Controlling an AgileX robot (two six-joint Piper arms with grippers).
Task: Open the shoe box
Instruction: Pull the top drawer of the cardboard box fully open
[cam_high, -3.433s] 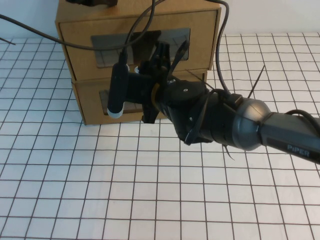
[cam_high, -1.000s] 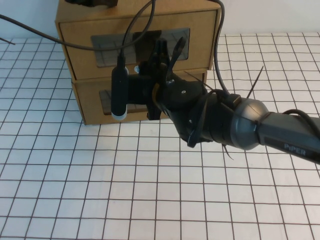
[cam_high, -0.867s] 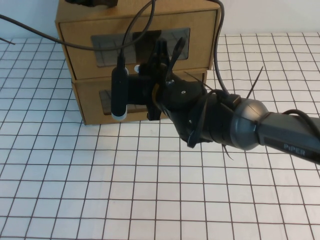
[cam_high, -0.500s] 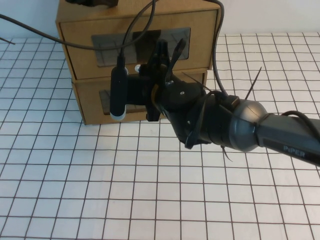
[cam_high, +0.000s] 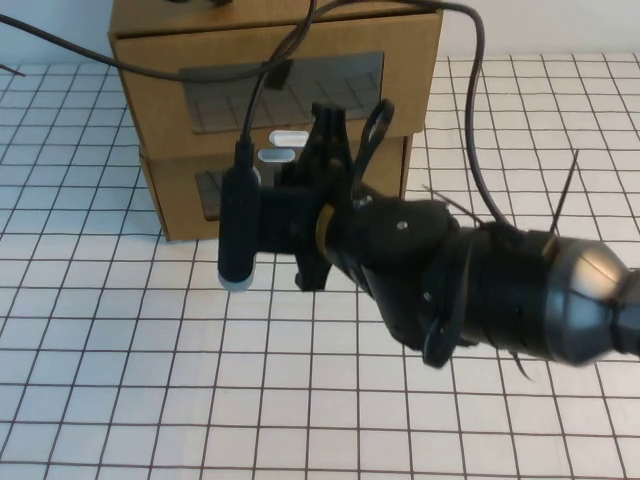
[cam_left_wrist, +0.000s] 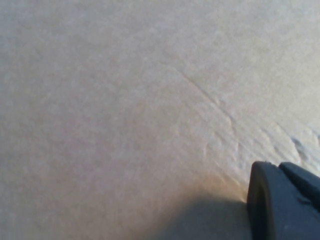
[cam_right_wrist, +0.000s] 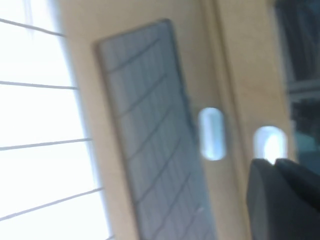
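**A:** What has changed?

**B:** The right arm has drawn back toward the near side and a little to the right. The right gripper (cam_high: 329, 115) still looks partly open. Two white tabs (cam_high: 290, 137) that it covered before now show on the box fronts.

**A:** Holding anything?

**B:** I can see nothing between the jaws. They are partly open in front of the upper shoe box (cam_high: 400, 70), just right of the tabs. In the right wrist view one finger sits beside a tab, but I cannot tell whether it touches.

**A:** And the boxes?

**B:** They are stacked at the far side of the table (cam_high: 120, 380), left of centre, with the upper one on the lower shoe box (cam_high: 175, 205). Both fronts look flush, and neither drawer appears slid out.

**A:** The other arm?

**B:** The left gripper (cam_left_wrist: 282, 200) is close against bare cardboard, probably bracing the stack. I cannot tell whether it is open or closed.

**A:** Which step, then?

**B:** I'd judge it to be the grasp-and-pull, barely begun. The next move calls for a sure hold on a tab, then a straight pull toward the near side while the stack stays put.
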